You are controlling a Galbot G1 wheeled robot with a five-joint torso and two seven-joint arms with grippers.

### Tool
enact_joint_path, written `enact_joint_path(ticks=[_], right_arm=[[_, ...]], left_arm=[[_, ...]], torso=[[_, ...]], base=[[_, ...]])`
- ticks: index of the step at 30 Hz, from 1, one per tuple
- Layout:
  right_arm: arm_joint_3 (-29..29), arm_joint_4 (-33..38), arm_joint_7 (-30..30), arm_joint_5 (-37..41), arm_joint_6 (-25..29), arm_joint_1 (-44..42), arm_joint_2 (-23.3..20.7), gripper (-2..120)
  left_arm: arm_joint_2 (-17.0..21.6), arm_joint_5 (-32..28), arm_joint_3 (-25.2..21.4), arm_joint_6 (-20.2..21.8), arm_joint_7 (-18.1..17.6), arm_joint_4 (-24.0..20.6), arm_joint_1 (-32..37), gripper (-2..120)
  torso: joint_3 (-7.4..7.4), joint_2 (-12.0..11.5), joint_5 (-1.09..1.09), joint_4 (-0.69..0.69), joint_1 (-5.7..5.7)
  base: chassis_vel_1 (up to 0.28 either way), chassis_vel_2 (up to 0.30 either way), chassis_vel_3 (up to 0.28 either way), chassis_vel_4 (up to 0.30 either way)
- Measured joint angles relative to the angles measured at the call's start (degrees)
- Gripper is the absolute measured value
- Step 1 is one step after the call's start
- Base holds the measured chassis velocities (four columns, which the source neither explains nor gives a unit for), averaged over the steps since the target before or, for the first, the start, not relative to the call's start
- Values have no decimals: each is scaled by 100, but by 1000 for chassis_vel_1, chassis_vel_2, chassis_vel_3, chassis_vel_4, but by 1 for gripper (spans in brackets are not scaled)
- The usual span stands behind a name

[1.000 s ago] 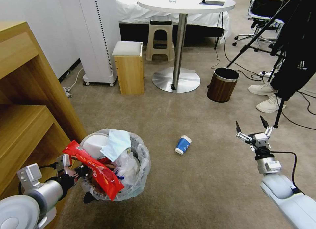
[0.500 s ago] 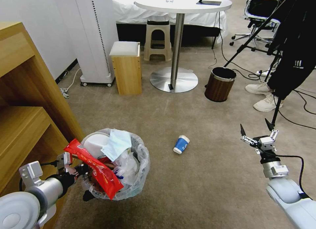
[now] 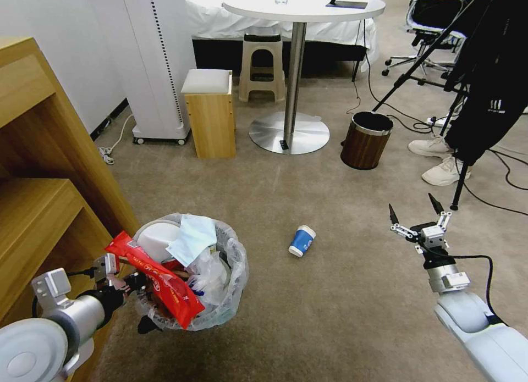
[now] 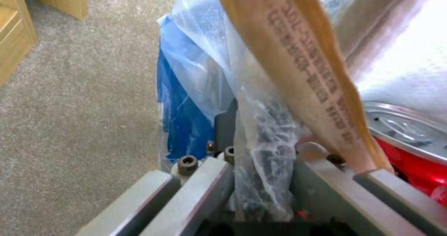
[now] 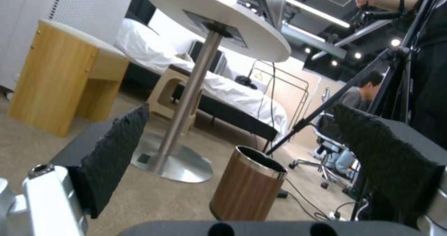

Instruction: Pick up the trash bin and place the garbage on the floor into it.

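Trash bin (image 3: 192,275) held off the floor (image 3: 308,327) at the robot's left, beside the wooden shelf unit (image 3: 38,167); packed near full, a red wrapper (image 3: 157,286) draped over the rim, pale tissue on top. Left gripper (image 3: 129,286) has the near rim, fingers pinching bin wall and liner together. Left wrist view confirms it: crinkled plastic bag (image 4: 261,148) bunched between the fingers (image 4: 205,190), blue plastic (image 4: 179,117) showing behind, a red can (image 4: 410,148) lying inside, detail the head camera cannot resolve. Blue paper cup (image 3: 302,241) lies on its side on the carpet, between bin and right arm, apparently the last loose piece in sight. Right gripper (image 3: 416,214) raised above the floor, well apart from the cup, fingers spread wide, holding nothing. Right wrist view looks outward between the two dark pads (image 5: 116,152) at the round desk (image 5: 219,19) and the brown wood-grain bin (image 5: 247,185). Judgement: carry step done, collection nearly finished; cup pick-up still to come. Next move calls for the right arm to swing inward and drop low over the cup, fingers straddling its body across the narrow way, since it may roll.
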Motion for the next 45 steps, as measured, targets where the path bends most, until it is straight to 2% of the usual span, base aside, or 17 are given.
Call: enact_joint_path(ticks=[16, 45], right_arm=[[118, -123, 42, -47, -11, -49, -1, 100], [72, -101, 50, -129, 29, -82, 15, 100]], left_arm=[[-10, 76, -6, -15, 35, 5, -3, 0], [-85, 144, 0, -17, 57, -35, 33, 0]], torso=[[-1, 0, -1, 0, -1], [0, 0, 0, 0, -1]], base=[[-3, 2, 4, -3], [-80, 79, 78, -83]])
